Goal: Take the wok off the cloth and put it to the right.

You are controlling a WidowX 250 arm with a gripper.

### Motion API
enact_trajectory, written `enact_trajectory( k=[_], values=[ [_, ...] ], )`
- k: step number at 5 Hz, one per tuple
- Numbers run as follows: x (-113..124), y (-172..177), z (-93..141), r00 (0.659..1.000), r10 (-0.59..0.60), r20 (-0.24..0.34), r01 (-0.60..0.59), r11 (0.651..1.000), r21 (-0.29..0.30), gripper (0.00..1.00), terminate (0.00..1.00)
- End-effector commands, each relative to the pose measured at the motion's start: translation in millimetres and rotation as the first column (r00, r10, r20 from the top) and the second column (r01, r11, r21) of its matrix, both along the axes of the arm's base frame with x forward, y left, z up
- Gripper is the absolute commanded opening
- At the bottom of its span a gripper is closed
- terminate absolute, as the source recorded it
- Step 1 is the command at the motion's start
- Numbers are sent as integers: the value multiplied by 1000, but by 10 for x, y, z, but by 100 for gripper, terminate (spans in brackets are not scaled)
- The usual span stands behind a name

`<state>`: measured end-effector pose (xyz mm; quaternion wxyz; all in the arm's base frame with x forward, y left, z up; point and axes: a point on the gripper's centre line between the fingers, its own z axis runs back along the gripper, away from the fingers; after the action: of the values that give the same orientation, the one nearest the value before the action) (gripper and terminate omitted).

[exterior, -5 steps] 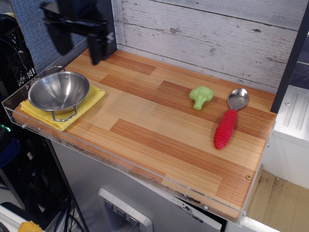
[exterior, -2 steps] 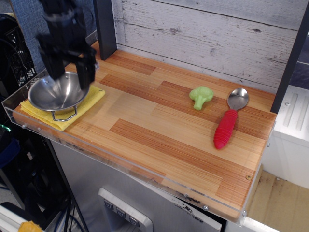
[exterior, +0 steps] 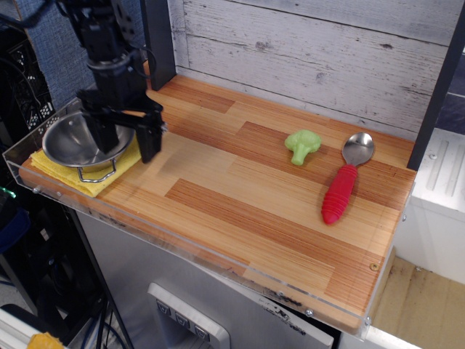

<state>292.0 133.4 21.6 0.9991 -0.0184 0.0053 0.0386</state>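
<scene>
A black robot gripper (exterior: 125, 139) hangs over the right rim of the wok (exterior: 81, 140) at the far left end of a wooden tabletop (exterior: 240, 196), its two dark fingers (exterior: 149, 142) spread apart and pointing down. One finger stands inside the bowl and the other outside it, at the bowl's right edge, so that the rim lies between them; whether either finger touches the steel cannot be told from this view, and nothing is lifted. The wok, a shiny steel bowl with thin wire loop handles, sits on the yellow cloth (exterior: 69, 177), which shows beneath it along the front and to the right, close to the clear plastic lip at the tabletop's left corner. One wire handle juts toward the front edge over the cloth. Well apart from it, toward the right end of the tabletop, a green toy broccoli (exterior: 302, 145) lies on the planks, and just beside that to the right rests a spoon (exterior: 345, 182) with a steel bowl and a ribbed red handle, its handle pointing toward the front edge. A whitewashed plank wall (exterior: 305, 51) closes the back of the scene, and a dark upright post (exterior: 158, 40) stands behind the arm.
</scene>
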Motion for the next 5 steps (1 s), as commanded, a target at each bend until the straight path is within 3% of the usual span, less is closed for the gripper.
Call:
enact_trajectory(
  k=[1, 3, 4, 5],
  values=[
    [85, -51, 118, 999, -22, 41, 21, 999, 27, 0, 0],
    [53, -12, 308, 997, -9, 71, 6, 999, 38, 0, 0],
    [-30, 37, 496, 997, 24, 71, -27, 999, 47, 0, 0],
    [-89, 80, 799, 989, 99, 112, -108, 992, 72, 0, 0]
  ],
)
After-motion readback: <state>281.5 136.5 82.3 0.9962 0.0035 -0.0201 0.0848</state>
